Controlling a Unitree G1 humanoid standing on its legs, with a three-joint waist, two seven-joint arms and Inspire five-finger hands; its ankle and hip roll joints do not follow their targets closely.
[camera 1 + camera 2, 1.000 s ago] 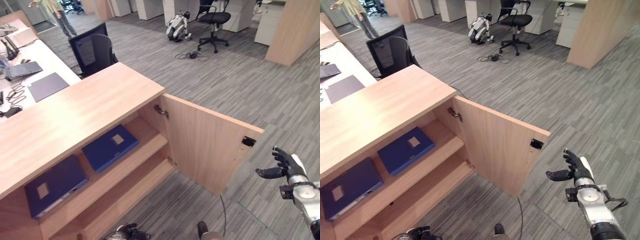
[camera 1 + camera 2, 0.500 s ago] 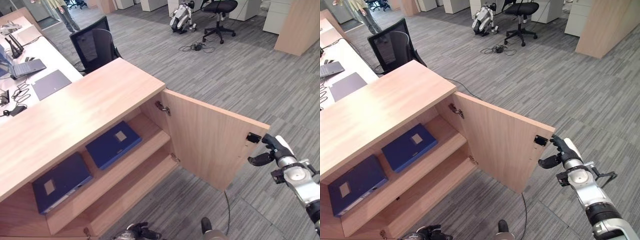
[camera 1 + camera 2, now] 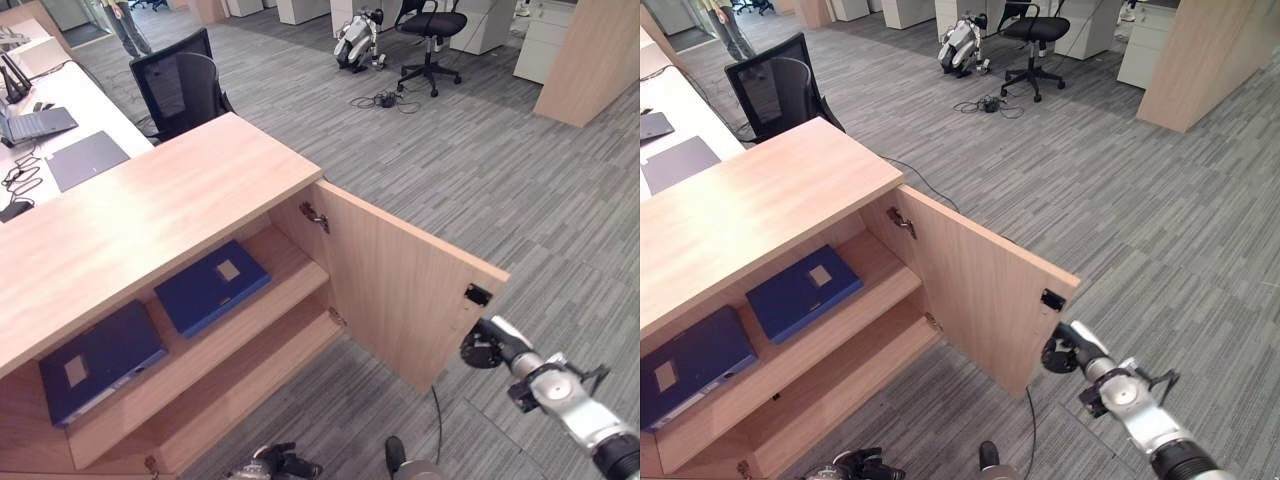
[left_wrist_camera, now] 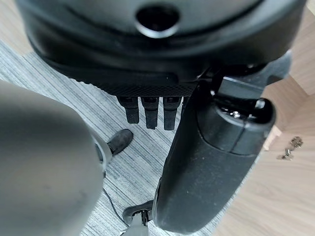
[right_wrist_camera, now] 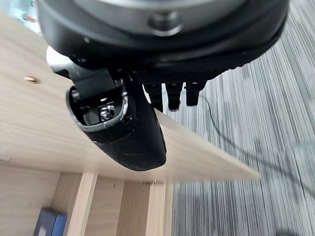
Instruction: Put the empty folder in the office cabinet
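One right hand [image 3: 484,345] has reached the cabinet door [image 3: 400,290] edge.

- Even, bright indoor light falls from above; the cabinet top [image 3: 160,215] shows a pale sheen.
- Shelves under it lie in soft shadow, far from the right hand [image 3: 487,343].
- Beyond that hand, the door [image 5: 29,128] is sharp; the near carpet [image 5: 256,88] is smeared.
- The left hand [image 4: 216,162], very close, looks soft.

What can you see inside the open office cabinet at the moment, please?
Inside the cabinet, two blue folders lie flat, side by side on the upper shelf. The lower shelf looks bare where visible; its back is hidden under the upper shelf.
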